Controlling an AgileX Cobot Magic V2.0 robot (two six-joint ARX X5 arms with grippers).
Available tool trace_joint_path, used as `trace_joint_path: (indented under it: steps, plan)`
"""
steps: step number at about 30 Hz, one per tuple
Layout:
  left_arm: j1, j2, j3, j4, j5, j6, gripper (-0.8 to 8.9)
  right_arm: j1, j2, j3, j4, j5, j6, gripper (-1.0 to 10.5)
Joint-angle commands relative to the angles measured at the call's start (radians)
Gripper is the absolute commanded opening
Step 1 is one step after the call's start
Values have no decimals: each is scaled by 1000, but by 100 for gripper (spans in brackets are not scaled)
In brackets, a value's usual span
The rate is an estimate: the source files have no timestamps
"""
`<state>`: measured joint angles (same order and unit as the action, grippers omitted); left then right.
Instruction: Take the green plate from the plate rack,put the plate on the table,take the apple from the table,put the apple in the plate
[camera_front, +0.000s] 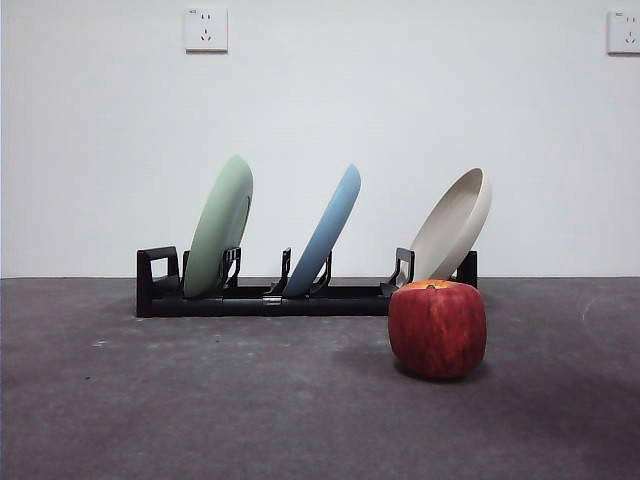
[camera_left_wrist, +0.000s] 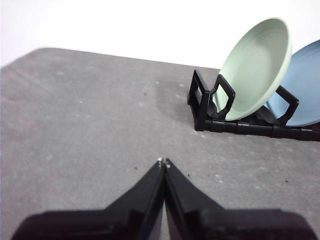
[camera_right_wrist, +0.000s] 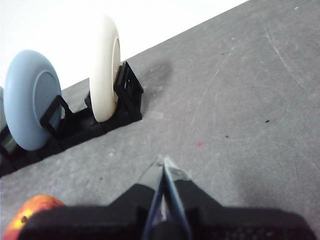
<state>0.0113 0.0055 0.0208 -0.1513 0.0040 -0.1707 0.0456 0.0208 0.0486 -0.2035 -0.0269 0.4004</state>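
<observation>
Waiting above the worktop, plate not yet lifted

Hovering over bare dark grey matte worktop (camera_left_wrist: 90, 125) with the left tool (camera_left_wrist: 163, 161) pressed together, tips meeting, nothing pinched. Ahead of that tool and off to one side, well apart: pale sage-green round shallow plate (camera_left_wrist: 255, 67), leaning in the end slot of the long low black slotted rack (camera_left_wrist: 250, 127). Just behind it in the next slot, a light blue plate (camera_left_wrist: 305, 82). Right tool (camera_right_wrist: 163, 162) likewise pressed together, holding nothing, over bare worktop; ahead of it the cream plate (camera_right_wrist: 105, 65) at the rack's other end, and close beside the tool, partly cut off by the picture edge, the large red blocky apple with a yellowish-orange top (camera_right_wrist: 32, 210).

Seen level across the worktop: green plate (camera_front: 218, 228) tilted, the apple (camera_front: 437, 328) standing in front of the rack near the cream plate (camera_front: 455, 225), apart from it.

Judged stiff, light and smooth, likely brittle if dropped or knocked against the holders. Best taken at the free upper rim, jaws spread across the thin edge, then drawn up along the plate's lean to clear the slot. Matte surface probably helps grip. Apple judged firm, heavier, rounded; a hold across its broad middle seems safest.
</observation>
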Motion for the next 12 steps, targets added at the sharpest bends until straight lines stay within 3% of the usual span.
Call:
trace_joint_path:
  steps: [1, 8, 12]
  plan:
    - [3, 19, 34, -8, 1, -103, -8, 1, 35, 67, 12, 0, 21, -11]
    - [3, 176, 174, -6, 1, -125, -8, 1, 250, 265, 10, -3, -26, -10]
    - [3, 318, 298, -7, 7, -116, -8, 1, 415, 405, 6, -84, -104, -10]
